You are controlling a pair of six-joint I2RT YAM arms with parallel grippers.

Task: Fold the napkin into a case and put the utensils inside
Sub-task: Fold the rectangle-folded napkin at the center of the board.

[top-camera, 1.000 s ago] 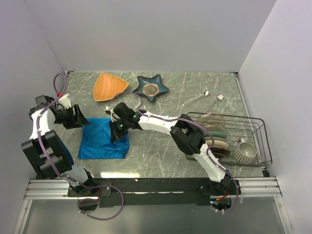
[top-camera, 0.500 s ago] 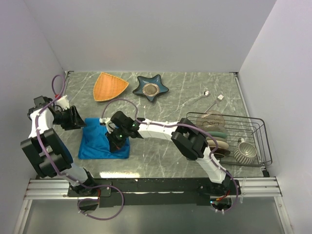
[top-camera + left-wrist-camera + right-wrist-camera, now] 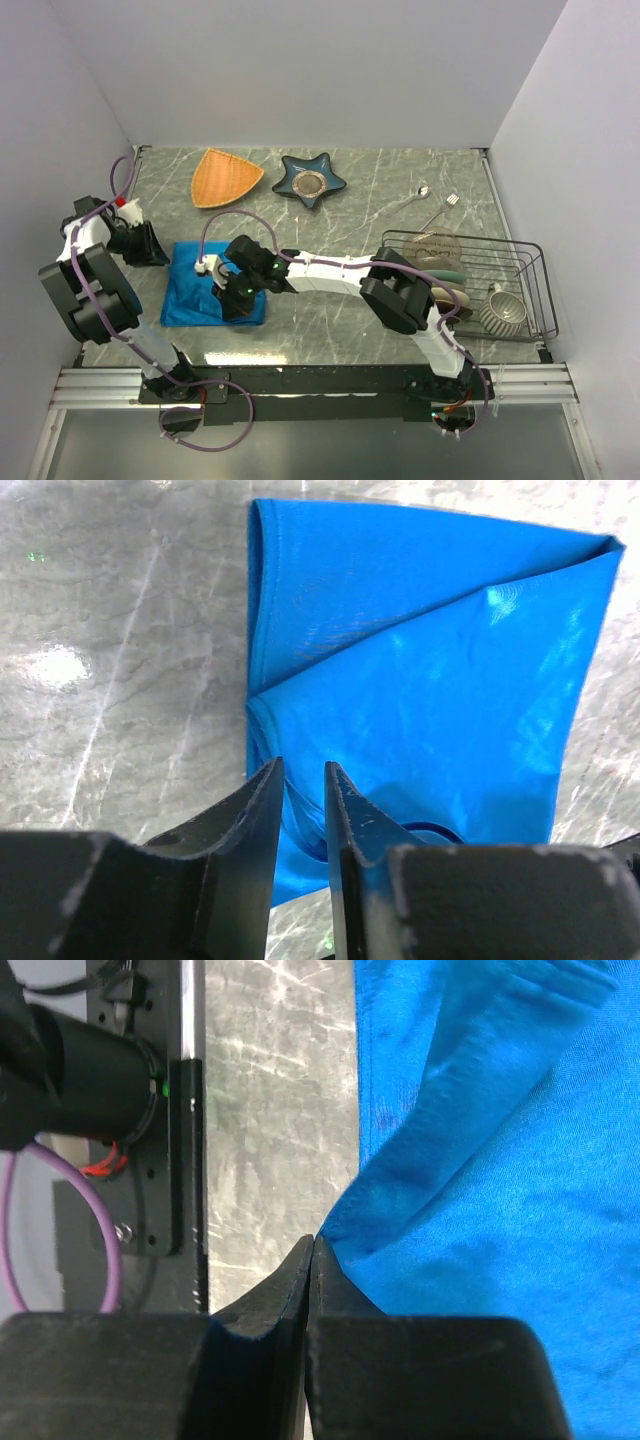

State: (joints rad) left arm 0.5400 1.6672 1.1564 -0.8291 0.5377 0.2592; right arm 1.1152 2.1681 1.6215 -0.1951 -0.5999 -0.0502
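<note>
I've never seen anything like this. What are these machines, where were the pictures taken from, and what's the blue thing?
They are two robot arms, left arm and right arm, bolted to a marbled table. One camera looks down from above; the other two sit on the wrists. The blue napkin lies partly folded. The right gripper pinches its fold; the left gripper stands nearly closed at its edge. A spoon, fork, orange dish, star-shaped dish and dish rack lie beyond.

Count: one blue napkin (image 3: 200,285), one orange triangular dish (image 3: 225,177), one star-shaped dish (image 3: 310,181), one spoon (image 3: 420,192), one fork (image 3: 445,207), one wire rack (image 3: 520,258), one ribbed cup (image 3: 502,310). Plates (image 3: 445,277) in rack: number unclear.
</note>
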